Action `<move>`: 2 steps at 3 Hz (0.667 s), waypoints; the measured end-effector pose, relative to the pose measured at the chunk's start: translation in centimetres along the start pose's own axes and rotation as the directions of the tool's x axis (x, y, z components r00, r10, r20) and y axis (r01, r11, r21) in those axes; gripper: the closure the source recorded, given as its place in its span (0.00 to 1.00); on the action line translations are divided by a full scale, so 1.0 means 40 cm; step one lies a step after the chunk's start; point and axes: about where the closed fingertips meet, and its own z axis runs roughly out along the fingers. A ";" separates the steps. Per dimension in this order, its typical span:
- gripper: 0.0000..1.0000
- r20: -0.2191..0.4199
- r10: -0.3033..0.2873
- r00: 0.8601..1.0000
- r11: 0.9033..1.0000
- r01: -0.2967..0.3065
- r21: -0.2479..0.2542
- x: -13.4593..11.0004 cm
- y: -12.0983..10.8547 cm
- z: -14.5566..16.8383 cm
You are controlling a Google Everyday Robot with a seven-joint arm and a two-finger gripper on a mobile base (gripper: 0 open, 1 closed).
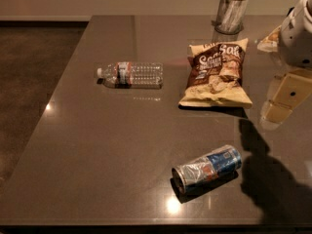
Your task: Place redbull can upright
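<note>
The redbull can (207, 168) lies on its side on the dark table (97, 155), near the front edge and right of centre. It is blue and silver, with its silver end pointing toward the front left. My gripper (283, 101) hangs at the right edge of the view, above the table. It is up and to the right of the can and well apart from it. It holds nothing. Its shadow falls on the table just right of the can.
A clear plastic water bottle (130, 74) lies on its side at the back left. A chip bag (216, 73) lies flat at the back centre. A mesh cup (229, 12) stands behind it. The table's left edge drops to a dark floor (34, 67).
</note>
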 end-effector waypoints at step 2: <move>0.00 0.009 -0.013 1.000 1.000 0.013 -0.005 -0.010 0.003 0.017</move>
